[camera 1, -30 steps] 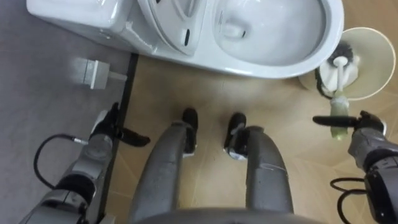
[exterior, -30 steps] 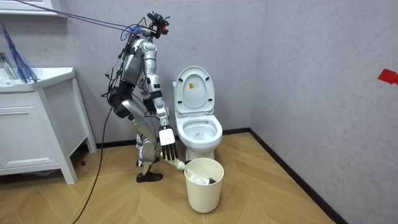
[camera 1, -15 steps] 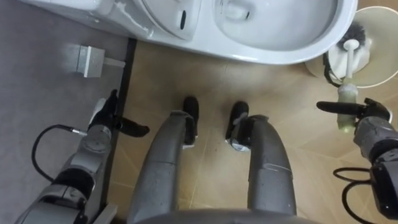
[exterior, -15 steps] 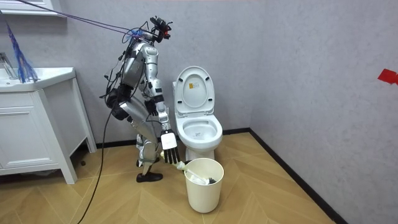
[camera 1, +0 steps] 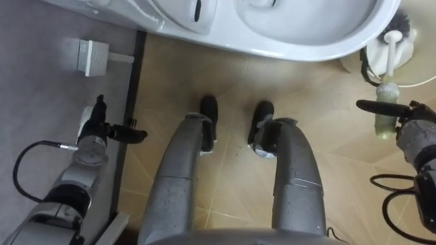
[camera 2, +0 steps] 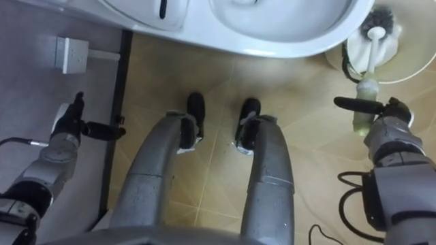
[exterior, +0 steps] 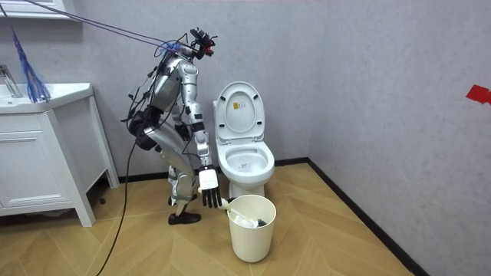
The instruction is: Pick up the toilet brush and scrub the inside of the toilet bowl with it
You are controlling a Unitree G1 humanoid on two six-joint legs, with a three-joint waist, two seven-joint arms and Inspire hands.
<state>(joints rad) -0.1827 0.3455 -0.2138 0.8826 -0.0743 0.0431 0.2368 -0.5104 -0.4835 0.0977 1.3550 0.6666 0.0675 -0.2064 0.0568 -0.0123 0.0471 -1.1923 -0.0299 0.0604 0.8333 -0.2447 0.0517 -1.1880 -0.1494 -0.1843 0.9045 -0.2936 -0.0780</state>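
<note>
- Lower now in the room view, the right hand has sunk beside the bin, and the robot leans further forward.
- Its thumb lies straight across the pale green grip of the brush. In the room view its fingers hang straight, not wrapped round the grip.
- Brush head sits in the bin just ahead of that hand, with the handle slanting back to it.
- Toilet stands ahead and left of the right hand, lid raised.
- Left hand hangs well apart, fingers straight, thumb out, empty.
</note>
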